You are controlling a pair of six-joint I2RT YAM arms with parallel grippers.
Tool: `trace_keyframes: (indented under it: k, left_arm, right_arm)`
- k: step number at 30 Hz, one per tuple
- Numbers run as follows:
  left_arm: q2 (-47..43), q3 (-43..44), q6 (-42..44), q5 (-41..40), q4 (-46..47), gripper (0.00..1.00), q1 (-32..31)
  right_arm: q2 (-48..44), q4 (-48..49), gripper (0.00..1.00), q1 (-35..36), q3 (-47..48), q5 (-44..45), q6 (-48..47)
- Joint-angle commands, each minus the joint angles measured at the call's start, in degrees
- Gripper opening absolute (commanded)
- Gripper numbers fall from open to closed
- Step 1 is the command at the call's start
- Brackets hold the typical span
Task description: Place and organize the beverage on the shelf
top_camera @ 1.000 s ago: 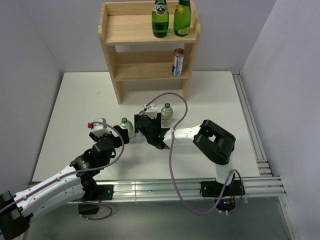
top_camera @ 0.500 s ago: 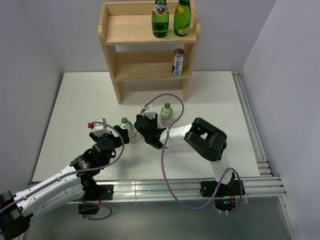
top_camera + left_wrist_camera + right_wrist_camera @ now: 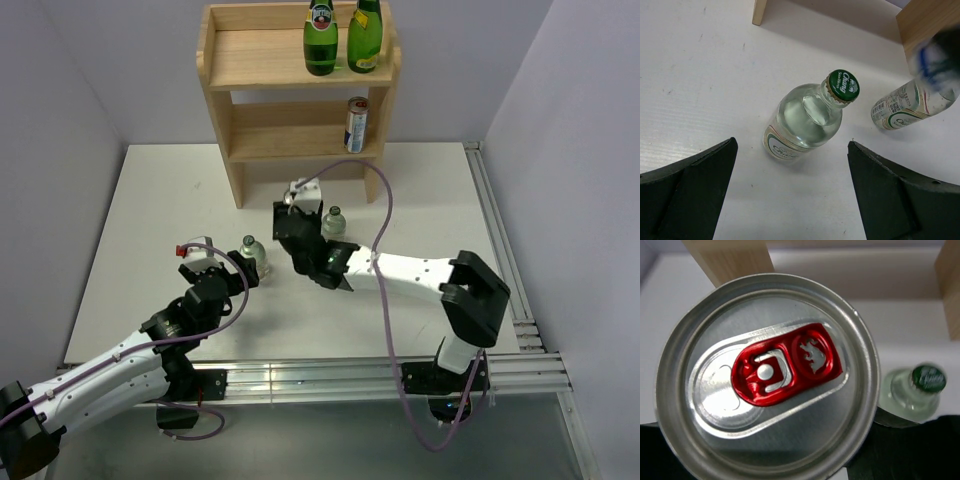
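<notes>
The right gripper (image 3: 292, 228) is clamped on the silver aluminium can with red pull-tab (image 3: 765, 375), held near the light wooden three-tier shelf (image 3: 222, 110) at the table's far edge. The left gripper (image 3: 791, 146) has its jaws apart, flanking the clear glass bottle with green cap (image 3: 805, 120) without contact.

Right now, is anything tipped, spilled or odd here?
Nothing stands out: the green bottles and can on the shelf and both clear bottles on the table stand upright; the right gripper holds a red-tabbed can.

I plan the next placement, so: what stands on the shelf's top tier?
A left green bottle and a right green bottle stand upright, side by side, on the shelf, at the tier's right end. The rest looks bare. The board just behind them is covered.
</notes>
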Motion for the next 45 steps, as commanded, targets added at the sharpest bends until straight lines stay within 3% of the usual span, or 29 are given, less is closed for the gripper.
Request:
trace_keyframes:
  k: [1,12,21,31,45]
  left_arm:
    - [0.08,-0.24,0.30,-0.89,1.42,0.99,-0.18]
    - [-0.19,-0.32,0.12,-0.98,1.33,0.99,-0.18]
    - [-0.36,-0.50,0.21,-0.98,1.33,0.99,-0.18]
    - [-0.27,-0.50,0.21,-0.98,1.33,0.99,-0.18]
    - [-0.10,-0.41,0.21,-0.98,1.51,0.99,-0.18]
  right_arm:
    - [-4.80,0.50,0.01,-0.20,9.79,5.37,-7.79]
    - [3.81,-5.83,0.00,-12.50,31.23,-0.07,-13.70]
    - [11.02,-7.24,0.00,-19.71,39.67,-2.98,-15.02]
    - [16.82,-7.77,0.00,-22.34,44.26,-3.24,-15.29]
    - [19.02,-6.89,0.01,-24.81,43.29,-2.89,-13.79]
